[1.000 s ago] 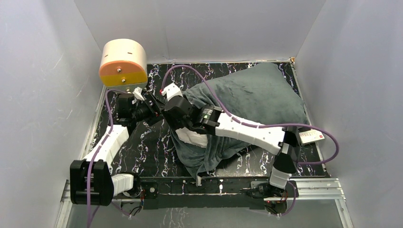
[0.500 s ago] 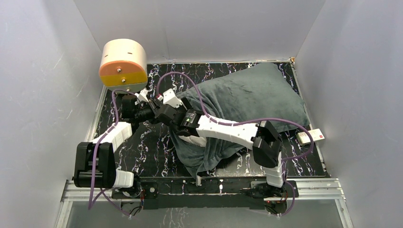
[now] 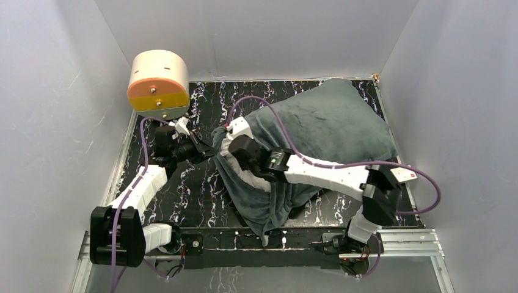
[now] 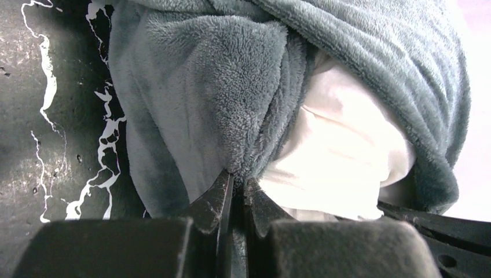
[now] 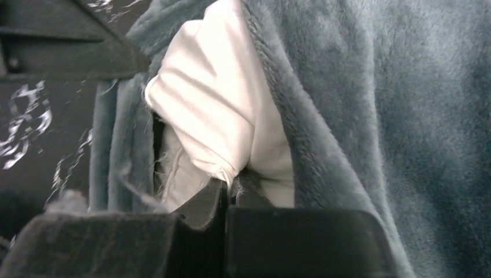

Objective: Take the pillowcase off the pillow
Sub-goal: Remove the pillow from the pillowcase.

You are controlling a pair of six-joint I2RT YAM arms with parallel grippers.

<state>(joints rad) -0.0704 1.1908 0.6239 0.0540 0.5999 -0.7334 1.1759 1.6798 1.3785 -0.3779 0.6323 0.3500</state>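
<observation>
The dark grey-green plush pillowcase lies across the table's right half with its open end toward the middle. The white pillow bulges out of that opening. My left gripper is shut on a bunched fold of the pillowcase at the rim of the opening; from above, the left gripper sits just left of the fabric. My right gripper is shut on a pinch of the pillow, with the pillowcase draped round it. From above, the right gripper is close to the left one.
A cream-and-orange cylinder stands at the back left corner. A small white and red box lies at the table's right edge, by the right arm's elbow. White walls enclose the black marbled table on three sides.
The left gripper shut on the pillowcase rim. The right gripper reached left into the opening, shut on the pillow and drew back to the right; the case's open end has bunched up.
</observation>
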